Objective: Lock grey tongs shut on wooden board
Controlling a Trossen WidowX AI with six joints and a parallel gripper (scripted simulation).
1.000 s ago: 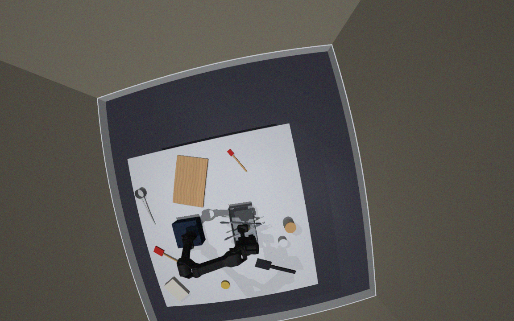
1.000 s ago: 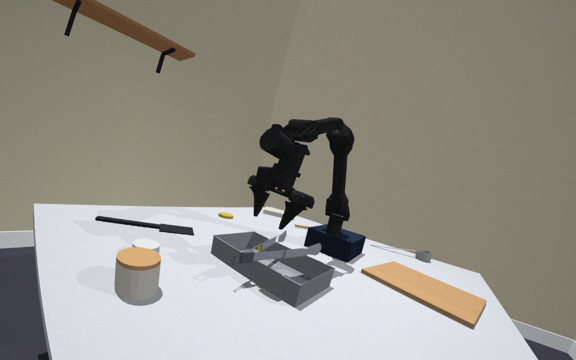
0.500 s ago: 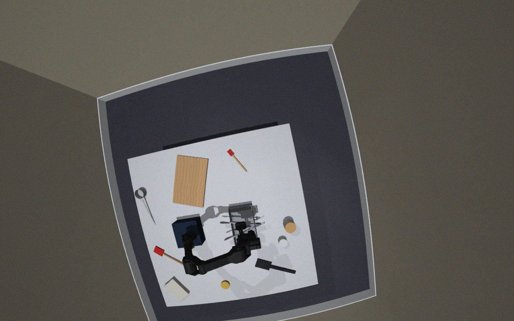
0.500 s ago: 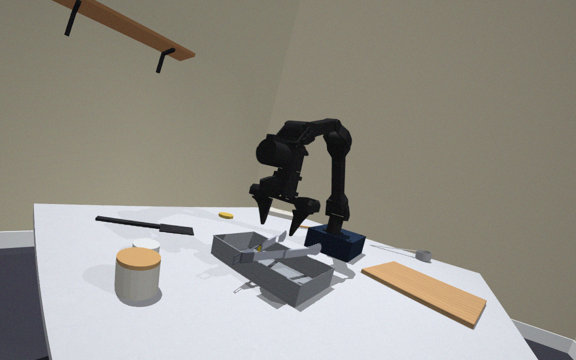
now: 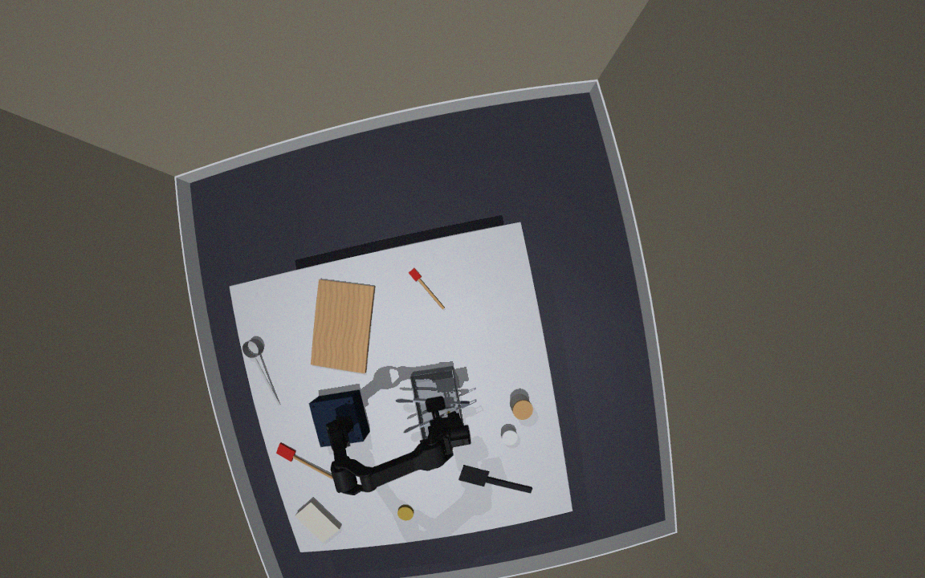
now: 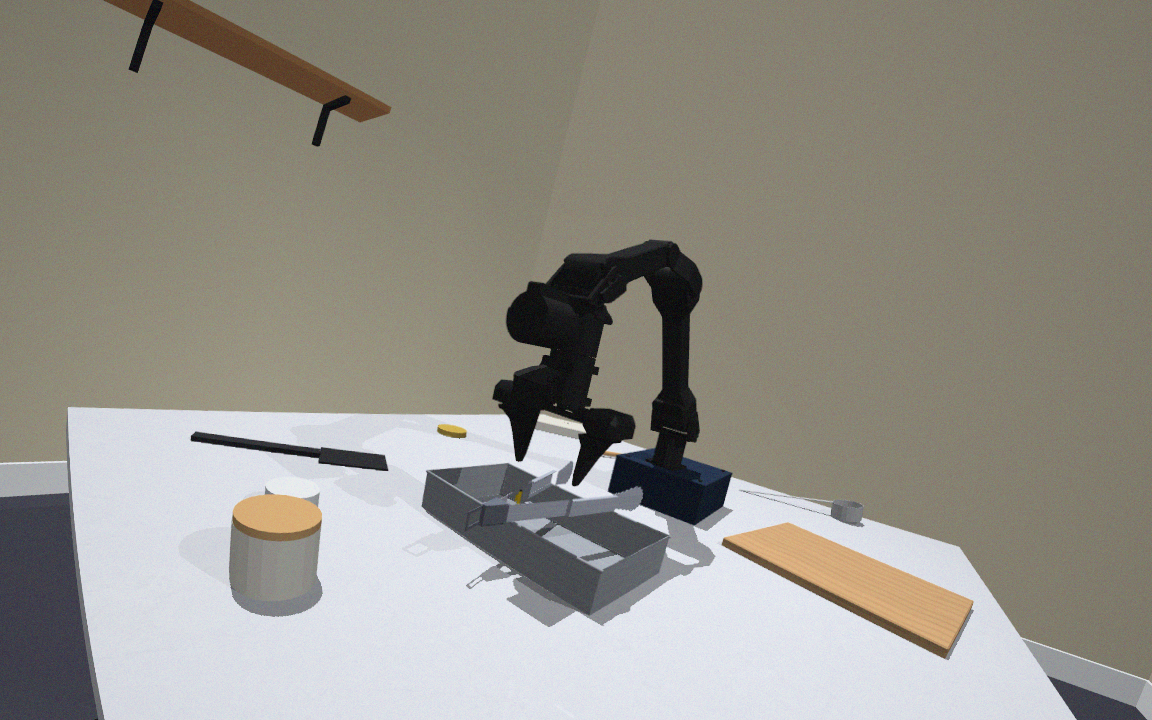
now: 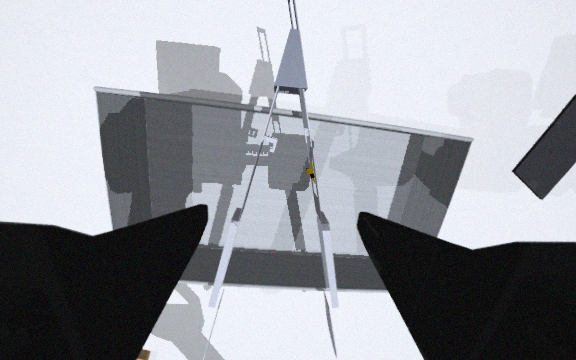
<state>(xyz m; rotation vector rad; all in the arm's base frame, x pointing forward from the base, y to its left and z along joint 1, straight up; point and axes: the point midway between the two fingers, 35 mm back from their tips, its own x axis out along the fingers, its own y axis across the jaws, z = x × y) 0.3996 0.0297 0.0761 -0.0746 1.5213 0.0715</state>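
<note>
The grey tongs [image 5: 404, 400] [image 6: 535, 510] [image 7: 292, 65] lie spread open across the roasting tin [image 5: 433, 374] [image 6: 553, 564] [image 7: 268, 270]. Their hinge end is over the rim on the jar side and their tips point towards the robot's base. A small yellow part [image 6: 518, 495] [image 7: 311, 171] shows at one arm. My gripper [image 6: 548, 471] [image 7: 285, 215] is wide open and empty, pointing down above the tongs. In the wrist view both tong arms run between its fingers without visible contact. The wooden board [image 5: 344, 327] [image 6: 849, 586] lies flat, with nothing on it.
A wooden-lidded jar [image 5: 522, 409] [image 6: 276, 559] and a small white-topped pot [image 5: 509, 437] [image 6: 288, 496] stand beyond the hinge end. A black spatula [image 5: 474, 475] [image 6: 352, 458] [image 7: 558, 147], a yellow disc [image 5: 405, 512] [image 6: 451, 430] and a cream block [image 5: 318, 521] lie around the arm.
</note>
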